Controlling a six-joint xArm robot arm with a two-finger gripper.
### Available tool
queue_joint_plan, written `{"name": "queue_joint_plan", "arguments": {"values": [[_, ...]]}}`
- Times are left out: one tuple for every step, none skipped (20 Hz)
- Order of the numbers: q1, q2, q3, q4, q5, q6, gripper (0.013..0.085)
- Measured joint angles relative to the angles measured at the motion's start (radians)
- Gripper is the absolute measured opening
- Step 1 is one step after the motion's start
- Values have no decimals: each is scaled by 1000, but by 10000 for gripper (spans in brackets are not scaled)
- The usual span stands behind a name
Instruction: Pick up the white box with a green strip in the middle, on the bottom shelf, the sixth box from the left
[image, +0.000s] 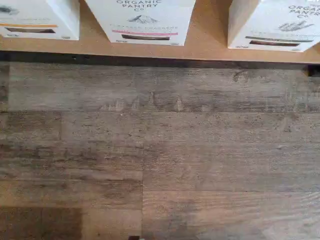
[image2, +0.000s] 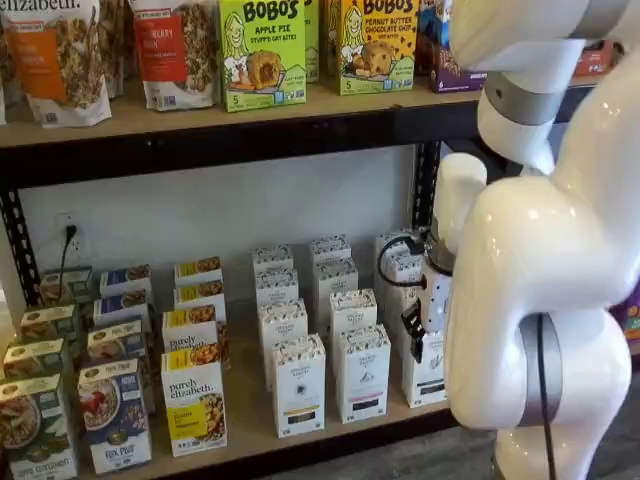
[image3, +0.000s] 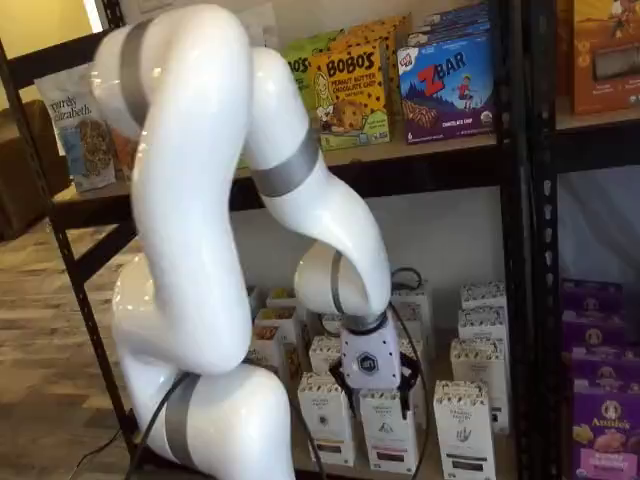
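Closest to the cams, the white arm (image2: 540, 300) fills the foreground in both shelf views. Gripper (image2: 413, 335) hangs low at front-row height. Both dark fingers show, spread apart; nothing seen held. Just behind it, partly hidden, stands the white box (image2: 428, 375), upright at the front edge of the bottom-shelf bench (image2: 247, 422), rightmost of the white front row. The pink-band carton (image2: 362, 372) sits just beside it w/ a gap. Wrist view shows plank floor (image: 160, 150), then the bench edge, w/ the white box (image: 272, 22) beside the pink-band one. Further back are more white rows, then Bobo's boxes (image2: 262, 50) on the upper shelf.
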Motion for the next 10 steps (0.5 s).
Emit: {"name": "queue_joint_plan", "arguments": {"values": [[-3, 54, -28, -21, -23, 16, 850], [-3, 90, -48, -21, -41, 16, 850], [-1, 135, -74, -6, -61, 4, 850], [1, 166, -94, 5, -74, -5, 850], [4, 199, -115, 19, -86, -16, 850], [7, 240, -143, 38, -102, -31, 850], [7, 271, -166, 34, -111, -28, 850], [4, 296, -186, 22, -118, -19, 850], [0, 332, -215, 14, -130, -15, 850], [-3, 357, -236, 11, -139, -15, 850]]}}
